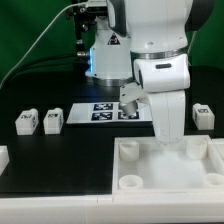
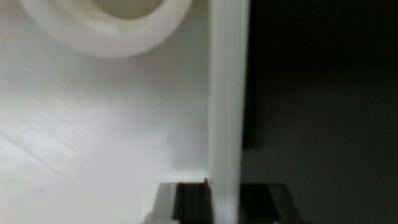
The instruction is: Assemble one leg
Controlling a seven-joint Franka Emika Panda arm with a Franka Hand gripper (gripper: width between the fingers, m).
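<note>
Legs loose on table, none seen seated in tray; jaws astride tray wall, clamped or not unclear; whole fitting yet to do.

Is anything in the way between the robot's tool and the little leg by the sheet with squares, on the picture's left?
Nothing visible. The tool is down over the tray's wall, and only bare black table lies between it and that leg.

Bright even light, white tray near washed out on black table, blue glow behind arm, wrist view blurred, half dark.
</note>
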